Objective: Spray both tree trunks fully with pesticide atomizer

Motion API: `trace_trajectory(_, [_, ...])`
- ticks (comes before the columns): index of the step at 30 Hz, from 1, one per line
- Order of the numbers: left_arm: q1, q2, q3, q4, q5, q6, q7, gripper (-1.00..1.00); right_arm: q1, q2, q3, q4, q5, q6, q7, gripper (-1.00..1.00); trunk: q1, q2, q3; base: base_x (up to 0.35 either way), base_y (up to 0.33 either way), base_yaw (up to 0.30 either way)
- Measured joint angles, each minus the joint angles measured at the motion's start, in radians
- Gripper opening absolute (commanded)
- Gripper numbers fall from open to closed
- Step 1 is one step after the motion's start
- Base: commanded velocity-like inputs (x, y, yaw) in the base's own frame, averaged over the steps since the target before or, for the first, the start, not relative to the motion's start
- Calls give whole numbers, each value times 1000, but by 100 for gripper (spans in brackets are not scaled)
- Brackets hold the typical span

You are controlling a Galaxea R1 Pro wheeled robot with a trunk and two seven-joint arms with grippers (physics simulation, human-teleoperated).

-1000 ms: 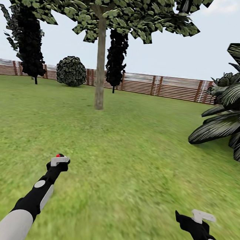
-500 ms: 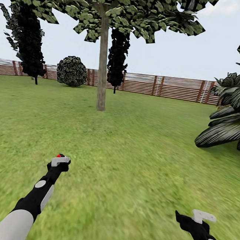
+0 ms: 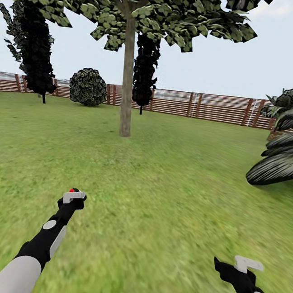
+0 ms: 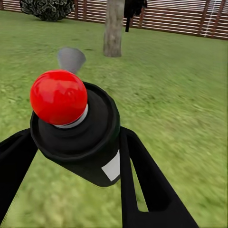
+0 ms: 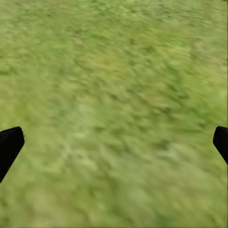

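Left gripper point(image 3: 73, 196) clamped on the pesticide atomizer point(image 4: 78, 130), with one tree ahead on the lawn.

In the left wrist view the atomizer's dark body sits squeezed between the two black fingers point(image 4: 145, 180), its red tip point(image 4: 59, 97) up front; in the head view, lower left of the frame, only that red tip point(image 3: 72, 190) peeks above the white finger (the body is hidden behind the gripper). The right gripper point(image 3: 247, 263), at the lower right, holds nothing, and its wrist view shows the fingertips point(image 5: 9, 145) far apart at the frame's edges over blurred grass point(image 5: 114, 104). The tree trunk point(image 3: 128, 78) rises above centre-left, well apart from both arms, its crown cut off by the top edge. A striped-leaf plant point(image 3: 284, 153) is cropped at the right edge, before the slat fence point(image 3: 214, 108).
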Motion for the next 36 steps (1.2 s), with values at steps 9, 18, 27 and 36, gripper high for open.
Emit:
trace_trajectory(9, [0, 0, 0, 1, 0, 0, 0, -100, 0, -1, 0, 0, 0, 0, 0, 100, 0, 0, 0, 298, 198, 0])
trace_trajectory(18, [0, -2, -1, 1, 0, 0, 0, -100, 0, -2, -1, -1, 0, 0, -1, 100, 0, 0, 0, 298, 198, 0])
trace_trajectory(27, [0, -2, -1, 2, 0, 0, 0, -100, 0, 0, -2, -3, -5, 0, -1, 100, 0, 0, 0, 298, 198, 3])
trace_trajectory(36, [0, -1, -2, 1, 0, 1, 0, -100, 0, 0, -2, -4, -7, 0, -1, 100, 0, 0, -7, 307, 161, 163])
